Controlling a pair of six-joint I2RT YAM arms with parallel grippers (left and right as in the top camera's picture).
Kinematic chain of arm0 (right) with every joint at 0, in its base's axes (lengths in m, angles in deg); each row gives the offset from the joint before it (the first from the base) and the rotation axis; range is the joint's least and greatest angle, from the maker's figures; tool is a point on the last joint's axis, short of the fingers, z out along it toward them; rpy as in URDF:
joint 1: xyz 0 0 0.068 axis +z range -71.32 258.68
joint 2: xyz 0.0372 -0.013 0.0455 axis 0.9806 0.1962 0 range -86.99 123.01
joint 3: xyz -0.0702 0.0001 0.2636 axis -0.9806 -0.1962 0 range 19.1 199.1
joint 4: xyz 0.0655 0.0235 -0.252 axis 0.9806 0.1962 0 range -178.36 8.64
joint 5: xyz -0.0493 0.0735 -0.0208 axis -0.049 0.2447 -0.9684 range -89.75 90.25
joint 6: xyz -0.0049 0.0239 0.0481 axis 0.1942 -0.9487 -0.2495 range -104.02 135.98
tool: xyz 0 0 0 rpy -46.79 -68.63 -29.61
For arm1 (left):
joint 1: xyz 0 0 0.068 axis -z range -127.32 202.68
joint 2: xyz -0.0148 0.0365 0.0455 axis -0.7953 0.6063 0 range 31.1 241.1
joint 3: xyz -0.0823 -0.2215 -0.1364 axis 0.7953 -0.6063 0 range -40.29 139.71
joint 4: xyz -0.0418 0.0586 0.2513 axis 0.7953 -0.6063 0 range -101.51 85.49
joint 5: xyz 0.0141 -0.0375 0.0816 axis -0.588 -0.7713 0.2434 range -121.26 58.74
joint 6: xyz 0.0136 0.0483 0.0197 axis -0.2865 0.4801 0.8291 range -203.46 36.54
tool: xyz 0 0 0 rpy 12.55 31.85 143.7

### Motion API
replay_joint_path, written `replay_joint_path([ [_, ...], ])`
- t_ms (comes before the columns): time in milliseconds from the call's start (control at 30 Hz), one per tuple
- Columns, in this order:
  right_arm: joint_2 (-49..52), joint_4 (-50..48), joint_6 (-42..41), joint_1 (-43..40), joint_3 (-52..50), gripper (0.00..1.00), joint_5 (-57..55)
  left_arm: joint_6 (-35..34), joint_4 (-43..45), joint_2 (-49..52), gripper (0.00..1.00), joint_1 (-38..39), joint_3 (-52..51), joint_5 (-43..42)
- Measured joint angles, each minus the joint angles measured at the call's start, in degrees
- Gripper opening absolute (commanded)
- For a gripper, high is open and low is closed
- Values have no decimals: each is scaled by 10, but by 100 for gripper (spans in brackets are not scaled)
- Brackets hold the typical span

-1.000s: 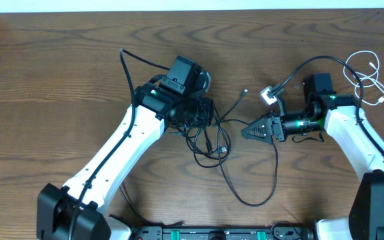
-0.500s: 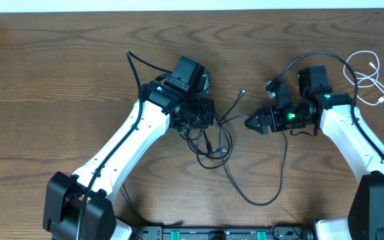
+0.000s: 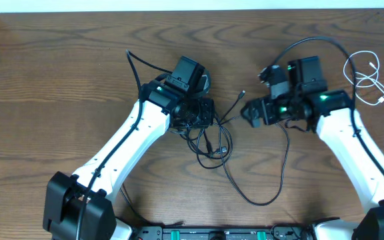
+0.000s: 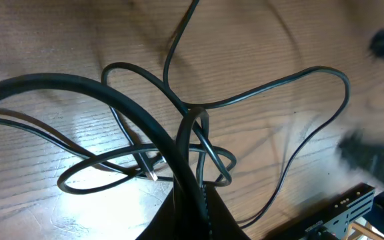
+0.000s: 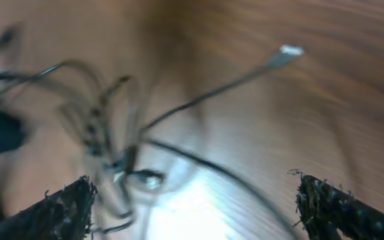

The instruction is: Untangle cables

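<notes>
A tangle of thin black cables (image 3: 212,141) lies at the table's middle, and one long loop (image 3: 262,199) trails toward the front. My left gripper (image 3: 199,115) sits over the tangle's upper part. In the left wrist view its fingers (image 4: 193,200) are shut on a black cable strand (image 4: 191,143) that rises from the crossing loops. My right gripper (image 3: 251,112) hovers just right of the tangle, its fingers spread wide. The right wrist view is blurred and shows nothing between them (image 5: 193,185); a small plug end (image 5: 289,50) lies ahead. A white cable (image 3: 367,75) is coiled at the far right.
A thick black lead (image 3: 315,43) arcs over the right arm. Another lead (image 3: 133,67) sticks up behind the left arm. The robot base rail (image 3: 219,233) runs along the front edge.
My right gripper has opened wide, turned and moved toward the table's far side, to the right of the tangle. The left arm shifted slightly at first and then held still, staying shut.
</notes>
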Motion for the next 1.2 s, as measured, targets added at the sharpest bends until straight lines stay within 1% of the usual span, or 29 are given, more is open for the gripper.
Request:
replay_joint_path([
  [33, 0, 0, 14, 14, 0, 83, 22, 0, 0, 0, 8, 0, 0, 0],
  [67, 0, 1, 22, 26, 0, 78, 40, 0, 0, 0, 8, 0, 0, 0],
  [167, 0, -1, 36, 50, 0, 55, 57, 0, 0, 0, 8, 0, 0, 0],
  [200, 0, -3, 40, 59, 0, 51, 59, 0, 0, 0, 8, 0, 0, 0],
  [233, 0, -5, 41, 68, -1, 50, 60, -1, 0, 0, 8, 0, 0, 0],
  [500, 0, -20, 45, 123, -17, 51, 28, -10, 0, 0, 8, 0, 0, 0],
  [700, 0, -82, 26, 157, -43, 49, -22, -14, -4, 0, 8, -2, 0, 1],
  [733, 0, -93, 23, 160, -48, 46, -29, -14, -4, 0, 8, -3, 0, 2],
  [800, -1, -113, 19, 164, -59, 36, -40, -15, -5, 0, 8, -7, 0, 2],
  [833, -1, -122, 19, 167, -64, 33, -47, -15, -3, 0, 8, -8, 0, -1],
  [1000, -2, -159, 5, 179, -86, 33, -77, -15, -5, 3, 8, -8, -1, -6],
  [1200, -4, -167, -10, 182, -92, 31, -92, -15, -4, 6, 8, -8, -1, -7],
])
